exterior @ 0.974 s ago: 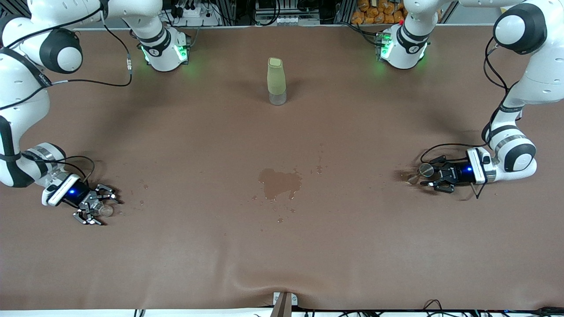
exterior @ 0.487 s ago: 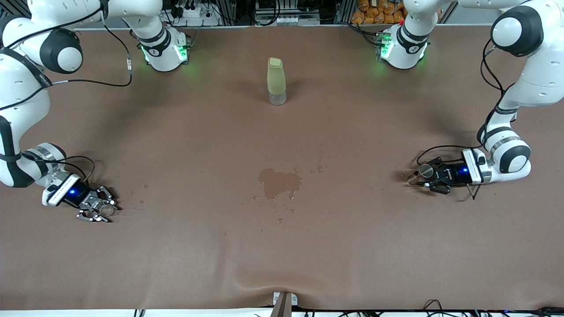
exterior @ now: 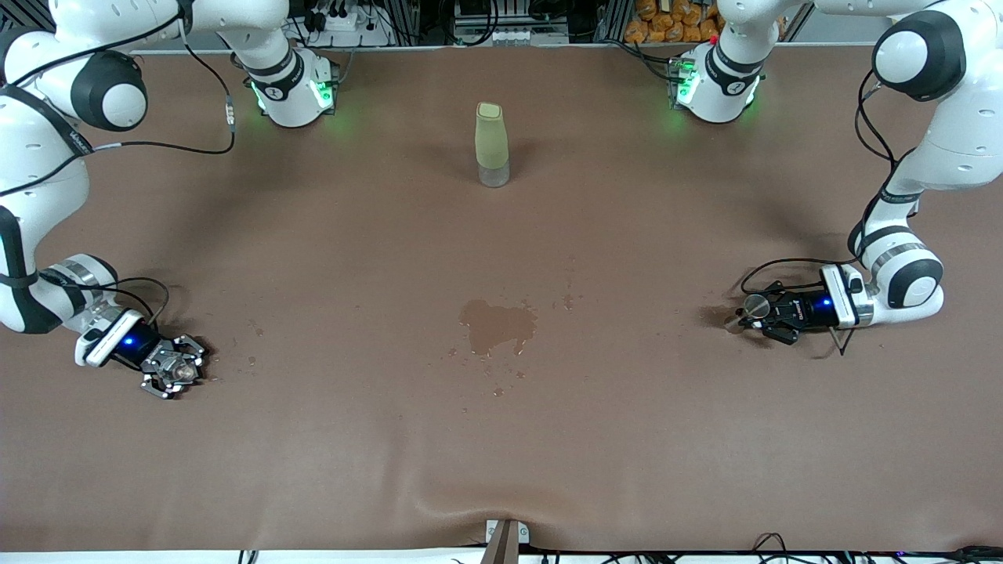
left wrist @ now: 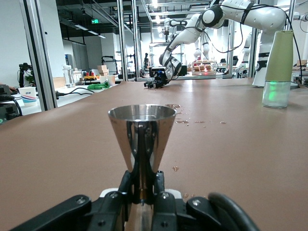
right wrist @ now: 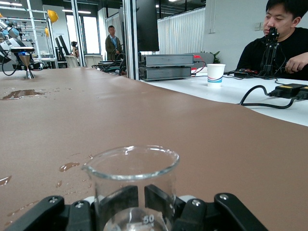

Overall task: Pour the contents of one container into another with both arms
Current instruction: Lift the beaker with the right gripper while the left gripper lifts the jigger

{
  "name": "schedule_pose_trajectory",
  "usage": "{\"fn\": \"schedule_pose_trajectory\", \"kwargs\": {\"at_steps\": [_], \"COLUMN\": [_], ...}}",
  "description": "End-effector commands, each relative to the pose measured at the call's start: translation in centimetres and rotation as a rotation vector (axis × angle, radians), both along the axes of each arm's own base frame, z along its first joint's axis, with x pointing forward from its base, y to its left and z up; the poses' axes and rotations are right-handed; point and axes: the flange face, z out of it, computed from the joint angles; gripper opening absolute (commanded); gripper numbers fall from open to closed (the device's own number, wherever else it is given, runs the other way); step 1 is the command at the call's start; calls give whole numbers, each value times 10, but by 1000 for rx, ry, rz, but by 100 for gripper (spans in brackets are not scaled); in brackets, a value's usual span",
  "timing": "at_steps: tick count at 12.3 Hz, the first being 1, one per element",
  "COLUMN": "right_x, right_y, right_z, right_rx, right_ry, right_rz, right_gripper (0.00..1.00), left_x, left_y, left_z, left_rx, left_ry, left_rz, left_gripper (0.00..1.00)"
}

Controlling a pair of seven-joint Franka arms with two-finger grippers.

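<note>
Steel jigger [left wrist: 141, 139] and glass cup [right wrist: 131, 185] both gripped.

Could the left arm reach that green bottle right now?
Probably not as things stand: the left gripper is shut on the metal jigger at its own end of the table, so its fingers are taken. The table between it and the green bottle holds only a wet patch.
</note>
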Motion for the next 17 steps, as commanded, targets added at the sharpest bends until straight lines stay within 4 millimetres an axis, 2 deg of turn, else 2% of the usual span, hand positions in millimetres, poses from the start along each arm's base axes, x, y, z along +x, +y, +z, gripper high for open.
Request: {"fn": "schedule_pose_trajectory", "kwargs": {"at_steps": [1,2,4,6,7,10,11,14,16,17], "right_x": [3,4,6,13,20,43,51,81,97,103], "right_y": [4,4,10,24,35,81,98,155,203,224], "right_z": [-14,-12,-11,-6,0,20,30,85,127,143], "right_rx": [13,13,14,14,12,25,31,40,59,58], "right_ry": [4,2,2,-6,-15,-6,3,14,50,79], "right_rz": [-13,-12,-1,25,44,109,132,200,249,257], "right_gripper": [0,0,0,0,0,0,0,0,0,0], "left_x": [3,3,9,23,36,61,69,81,88,93], "left_y": [-12,-14,-38,-78,-101,-170,-195,-251,-307,-328], "left_z": [-1,0,10,24,36,57,64,78,93,99], "left_rx": [4,6,-21,-62,-54,-26,-10,-50,-74,-91], "left_ry": [35,68,117,95,79,87,65,97,106,106], "left_rz": [-48,-54,-88,-135,-173,-261,-282,-239,-223,-190], "left_gripper": [0,0,0,0,0,0,0,0,0,0]}}
